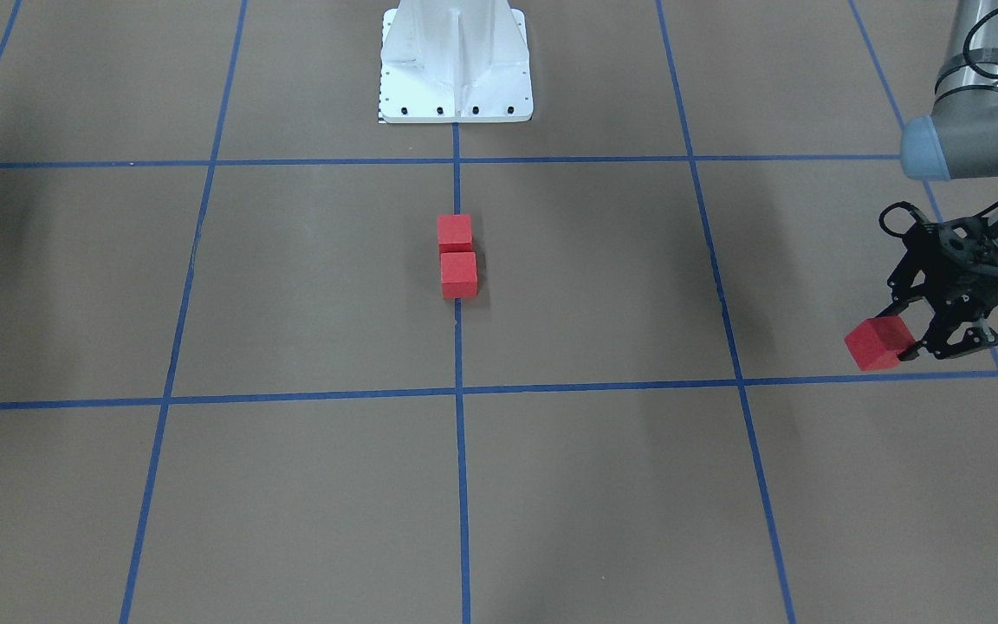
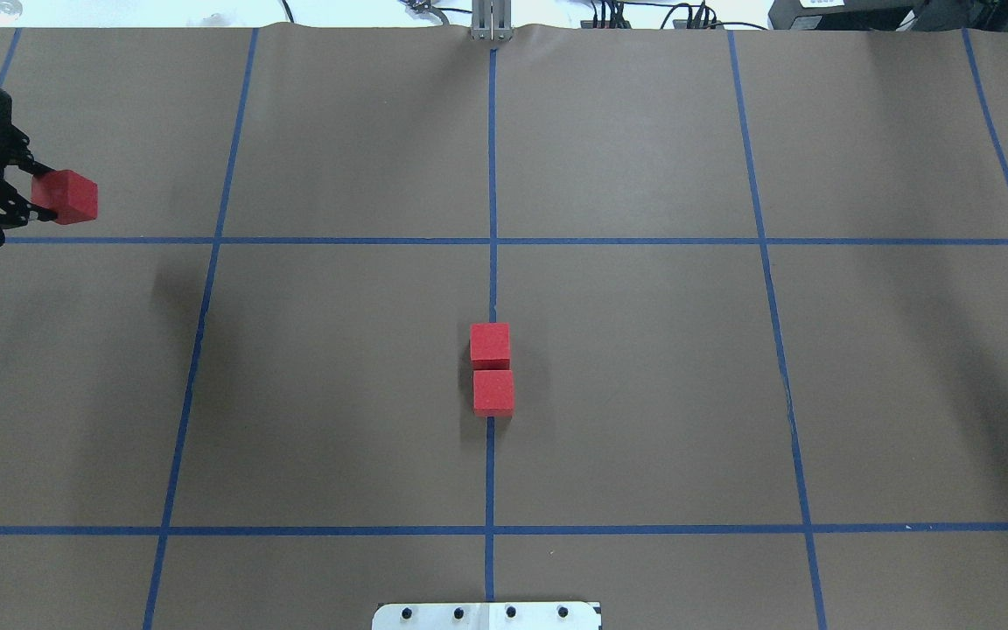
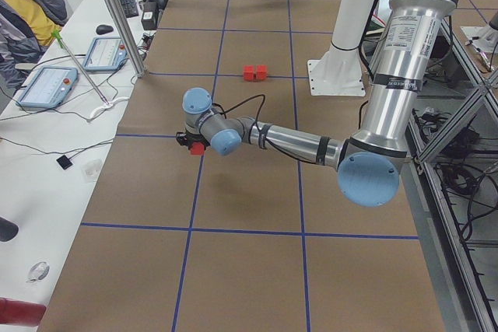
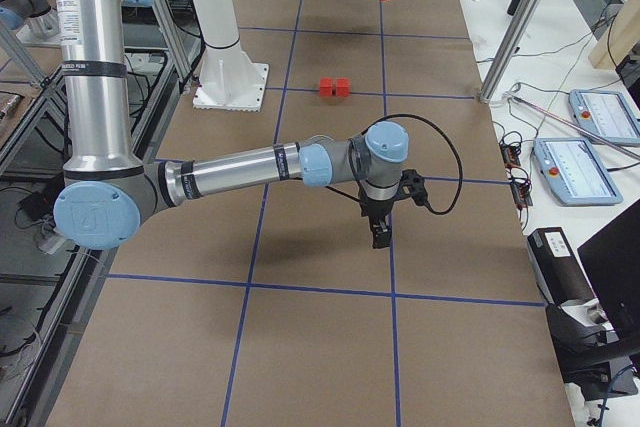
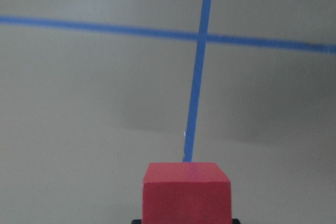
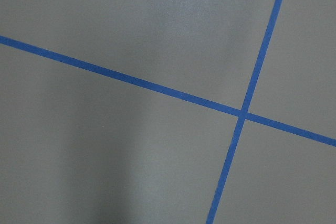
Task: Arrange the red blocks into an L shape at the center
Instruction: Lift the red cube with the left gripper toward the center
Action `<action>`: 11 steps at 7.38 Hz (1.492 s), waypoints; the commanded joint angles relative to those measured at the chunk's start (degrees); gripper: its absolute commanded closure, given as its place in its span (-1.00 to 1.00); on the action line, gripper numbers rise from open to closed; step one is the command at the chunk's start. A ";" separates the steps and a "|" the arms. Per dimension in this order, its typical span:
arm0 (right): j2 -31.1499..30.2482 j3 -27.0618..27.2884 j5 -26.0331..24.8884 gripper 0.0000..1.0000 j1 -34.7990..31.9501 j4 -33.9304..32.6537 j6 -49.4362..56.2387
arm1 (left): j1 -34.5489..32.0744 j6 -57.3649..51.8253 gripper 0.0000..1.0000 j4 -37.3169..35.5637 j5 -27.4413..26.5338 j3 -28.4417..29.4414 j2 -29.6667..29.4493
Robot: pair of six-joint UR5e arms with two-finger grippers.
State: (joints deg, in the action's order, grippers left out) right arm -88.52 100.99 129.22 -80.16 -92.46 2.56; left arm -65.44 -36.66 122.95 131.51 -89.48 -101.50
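Observation:
Two red blocks (image 1: 454, 232) (image 1: 458, 274) sit touching in a line on the central blue tape line (image 2: 492, 289), at the center of the brown surface; they also show in the overhead view (image 2: 490, 345) (image 2: 493, 392). My left gripper (image 1: 902, 338) (image 2: 38, 194) is shut on the third red block (image 1: 877, 344) (image 2: 66, 196) (image 5: 187, 192) and holds it above the surface far out to my left. My right gripper (image 4: 381, 232) shows in the exterior right view and at the top edge of the left view, low over the table; I cannot tell whether it is open or shut.
The white robot base (image 1: 456, 65) stands behind the centre blocks. Blue tape lines (image 6: 241, 113) cross below the right wrist. A metal post (image 3: 117, 17), tablets (image 3: 47, 87) and a seated person (image 3: 23, 13) are beyond the table's left end.

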 commanded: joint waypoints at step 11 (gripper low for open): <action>-0.51 0.00 -0.02 -0.99 0.00 -0.09 -0.10 | 31.60 17.15 1.00 -25.92 -17.43 -0.29 -29.26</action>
State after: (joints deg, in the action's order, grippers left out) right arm -89.10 100.99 129.21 -80.17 -92.53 2.47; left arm -34.65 -21.11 98.06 114.00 -93.44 -127.42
